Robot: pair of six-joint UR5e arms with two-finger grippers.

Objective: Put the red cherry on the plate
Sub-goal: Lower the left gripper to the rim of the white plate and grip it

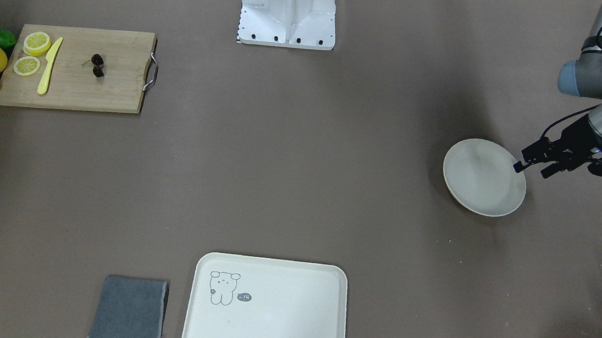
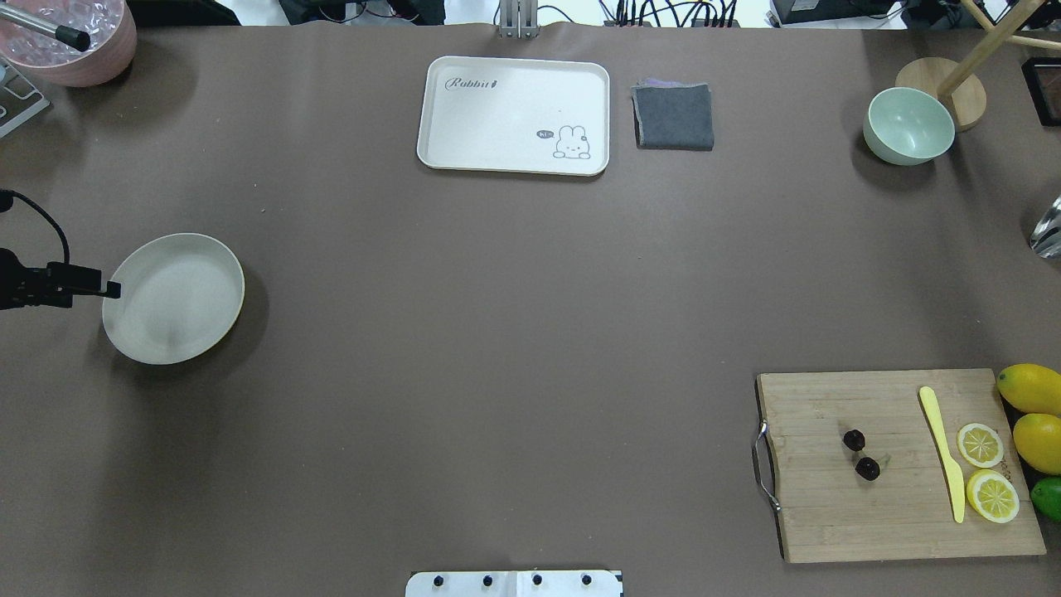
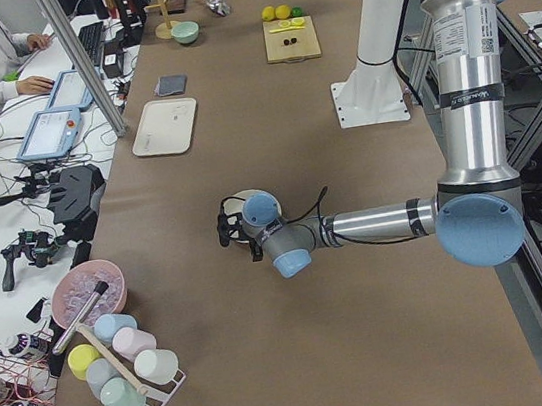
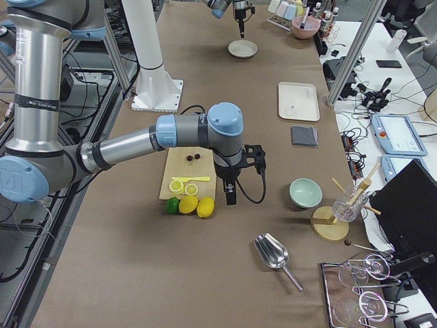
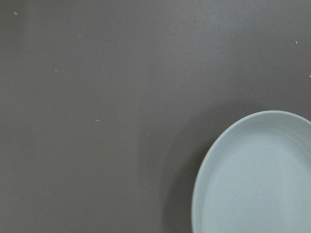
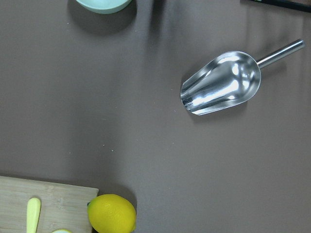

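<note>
Red cherry (image 2: 860, 454) on board (image 2: 829, 514) near right gripper (image 4: 231, 197) (grip can't tell), well apart from spread-open left gripper (image 1: 531, 170) beside plate (image 1: 476, 180).

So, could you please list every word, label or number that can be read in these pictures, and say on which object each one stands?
"Rabbit": cursive script in one corner of the cream rectangular tray.
"hi~": apparently, inside the small grey speech bubble beside the rabbit drawing on the same tray; it is very small, so not certain.
The blue-framed screens on the side desk: too small to read.
No other text is legible.
</note>
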